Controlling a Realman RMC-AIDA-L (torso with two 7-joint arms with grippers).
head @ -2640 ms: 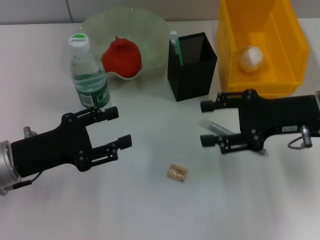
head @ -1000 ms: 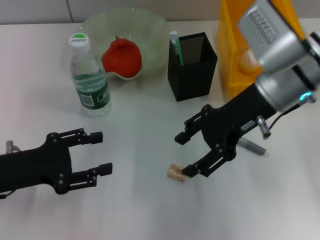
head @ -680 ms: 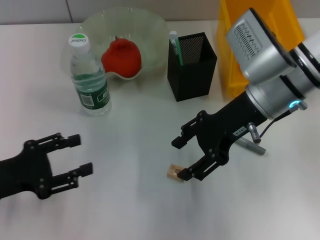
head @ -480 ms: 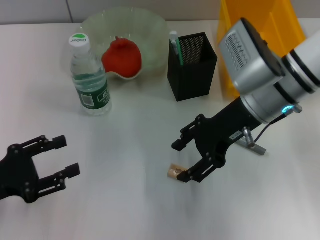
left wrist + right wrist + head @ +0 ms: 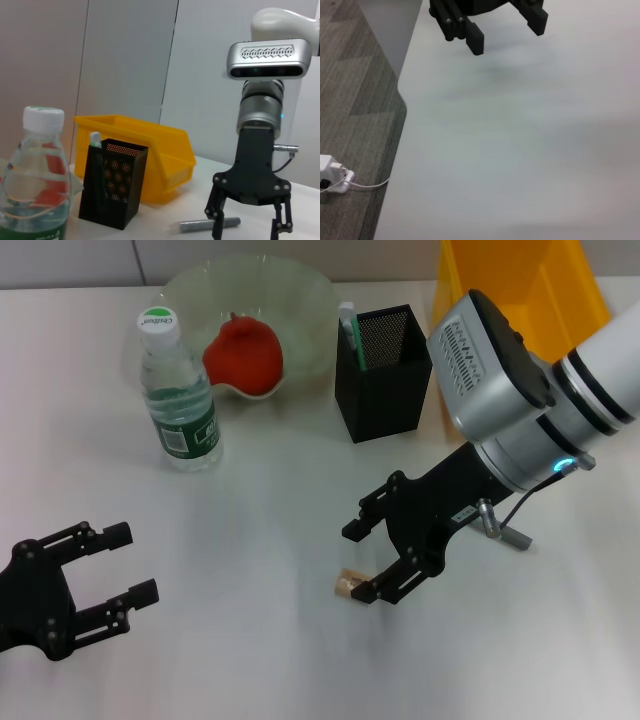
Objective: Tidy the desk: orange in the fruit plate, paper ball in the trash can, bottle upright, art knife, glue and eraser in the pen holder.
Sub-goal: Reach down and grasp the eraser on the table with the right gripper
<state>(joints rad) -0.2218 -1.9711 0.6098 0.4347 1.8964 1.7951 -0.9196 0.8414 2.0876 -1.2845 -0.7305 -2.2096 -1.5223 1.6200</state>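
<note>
Orange (image 5: 242, 353) plated, bottle (image 5: 178, 396) upright, art knife (image 5: 348, 328) stowed; eraser (image 5: 349, 584) and glue (image 5: 503, 533) left. Right pincer (image 5: 375, 560) open at eraser; left pincer (image 5: 125, 563) open, idle.

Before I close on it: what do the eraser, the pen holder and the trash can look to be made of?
Eraser: a matte tan block, probably rubber, though the surface is too small to tell. Pen holder: black perforated mesh, likely painted metal; holes show in its walls. Trash can: glossy yellow moulded plastic with a thick rolled rim.
</note>
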